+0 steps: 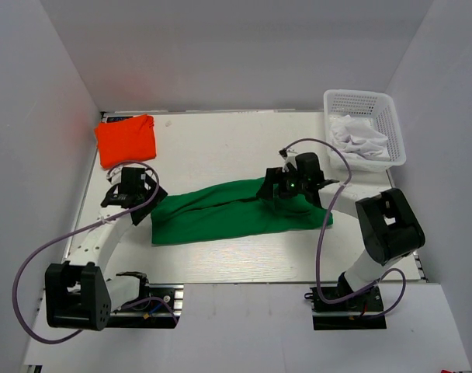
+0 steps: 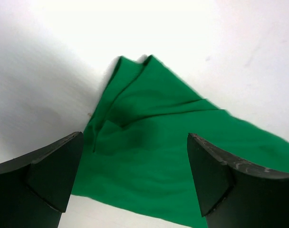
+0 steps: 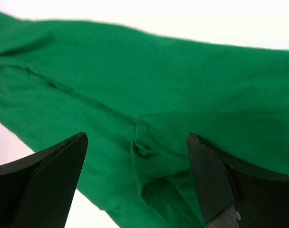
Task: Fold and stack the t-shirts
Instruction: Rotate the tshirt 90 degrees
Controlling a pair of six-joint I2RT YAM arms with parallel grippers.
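- orange-red t-shirt (image 1: 126, 140): folded into a compact, roughly square pad, lying flat at the far left corner of the table (image 1: 220, 148); plain soft cloth, no print.
- left gripper (image 2: 135, 137): released, jaws spread wide, nothing between them; it sits over the left end of the green t-shirt (image 1: 220, 214), where the cloth narrows into overlapping folds.
- green t-shirt: spread across the middle of the table as a long, slanted band, creased, well apart from the orange-red one.
- right gripper (image 3: 137, 137): released, jaws wide, over the shirt's right end, above a stitched seam and a small pucker.
- basket (image 1: 397, 132): white plastic lattice, rectangular, at the far right corner; holds crumpled white cloth (image 1: 360, 140).
- surface: smooth white tabletop, enclosed by plain white walls on three sides.
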